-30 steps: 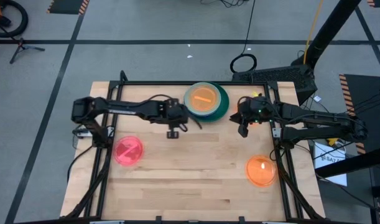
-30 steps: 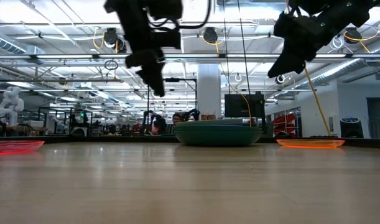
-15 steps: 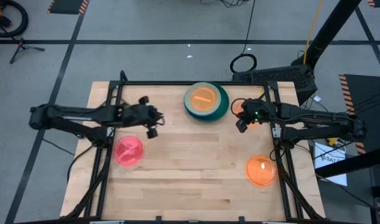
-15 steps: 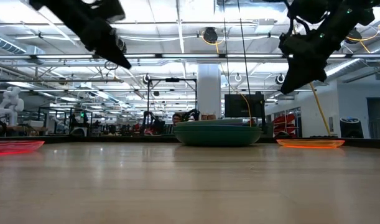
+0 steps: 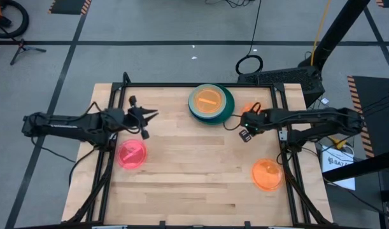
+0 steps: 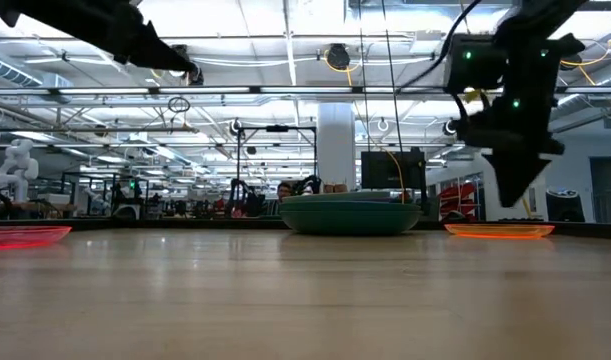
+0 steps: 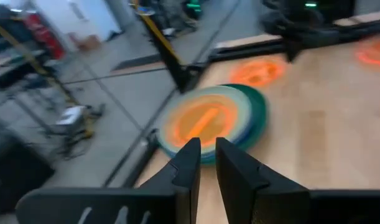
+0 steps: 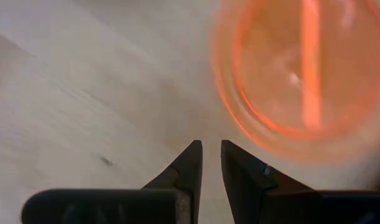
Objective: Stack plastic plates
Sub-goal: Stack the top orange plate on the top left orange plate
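Observation:
A stack of plates [image 5: 211, 104] stands at the table's far middle: an orange plate on top, mint and dark green rims beneath; in the left wrist view the stack [image 7: 208, 121] lies ahead. A pink plate [image 5: 131, 154] lies flat at the left. One orange plate [image 5: 267, 175] lies near right, and another orange plate [image 5: 248, 109] peeks out from under the right arm. My left gripper [image 5: 151, 115] hovers slightly open left of the stack, above the pink plate's far side. My right gripper [image 5: 244, 134] hangs slightly open, pointing down, right of the stack, with an orange plate [image 8: 301, 68] ahead.
Black frame rails [image 5: 109, 159] run along the table's left and right sides. Bare wood [image 5: 194, 172] spreads between the pink and the near orange plate. Cables and a stand lie on the floor beyond the far edge.
My left gripper has drawn back from the stack toward the table's left edge and risen. My right gripper has tipped from a slant to point straight down, sinking and shifting slightly toward the near edge. The plates have stayed put.

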{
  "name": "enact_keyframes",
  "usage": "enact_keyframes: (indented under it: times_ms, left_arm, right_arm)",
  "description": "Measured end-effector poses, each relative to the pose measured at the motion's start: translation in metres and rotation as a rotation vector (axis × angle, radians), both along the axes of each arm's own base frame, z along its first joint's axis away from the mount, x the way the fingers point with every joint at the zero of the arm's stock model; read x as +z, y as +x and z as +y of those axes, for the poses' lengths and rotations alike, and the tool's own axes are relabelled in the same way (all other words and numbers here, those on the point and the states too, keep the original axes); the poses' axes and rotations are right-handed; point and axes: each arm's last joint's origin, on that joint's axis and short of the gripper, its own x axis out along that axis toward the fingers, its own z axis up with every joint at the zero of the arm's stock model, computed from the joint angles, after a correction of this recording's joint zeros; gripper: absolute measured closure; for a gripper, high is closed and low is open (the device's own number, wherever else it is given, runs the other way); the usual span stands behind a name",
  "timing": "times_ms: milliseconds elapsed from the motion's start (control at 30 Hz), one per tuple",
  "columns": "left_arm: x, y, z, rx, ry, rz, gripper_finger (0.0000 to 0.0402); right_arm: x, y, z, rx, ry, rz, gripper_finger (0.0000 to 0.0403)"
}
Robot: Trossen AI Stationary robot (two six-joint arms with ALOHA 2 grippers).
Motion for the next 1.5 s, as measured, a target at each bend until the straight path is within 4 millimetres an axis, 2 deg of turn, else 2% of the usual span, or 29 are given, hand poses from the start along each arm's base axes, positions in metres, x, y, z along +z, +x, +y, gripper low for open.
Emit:
enact_keyframes:
  times_ms: [167,233,433,533,667,800,1000,1233,1500]
  left_arm:
    - [0.001,-0.003,0.005,0.068,0.020,0.001,0.0344]
    - [0.000,-0.003,0.006,0.073,0.020,0.011,0.0344]
    - [-0.001,-0.003,0.006,0.074,0.020,0.026,0.0344]
    - [-0.001,-0.003,0.006,0.072,0.027,0.031,0.0344]
    - [-0.001,-0.003,0.006,0.070,0.034,0.035,0.0344]
    - [-0.001,-0.003,0.006,0.069,0.039,0.038,0.0344]
    - [-0.001,-0.003,0.006,0.069,0.039,0.032,0.0344]
    - [-0.001,-0.003,0.006,0.069,0.038,0.033,0.0344]
    - [-0.001,-0.003,0.006,0.072,0.027,0.032,0.0344]
  right_arm:
    - [0.012,-0.001,0.000,-0.066,0.057,0.225,0.0349]
    - [0.019,0.003,-0.001,-0.054,0.060,0.252,0.0349]
    - [0.026,0.022,-0.012,0.069,-0.011,0.131,0.0348]
    - [0.027,0.030,-0.019,0.046,-0.031,0.041,0.0341]
    - [0.027,0.029,-0.027,0.012,-0.036,0.028,0.0313]
    - [0.022,0.031,-0.033,-0.013,-0.031,0.043,0.0276]
    - [-0.001,0.042,-0.038,0.041,-0.007,0.137,0.0244]
    - [-0.022,0.048,-0.040,0.088,0.025,0.235,0.0251]
    - [-0.029,0.050,-0.045,0.092,-0.039,0.282,0.0275]
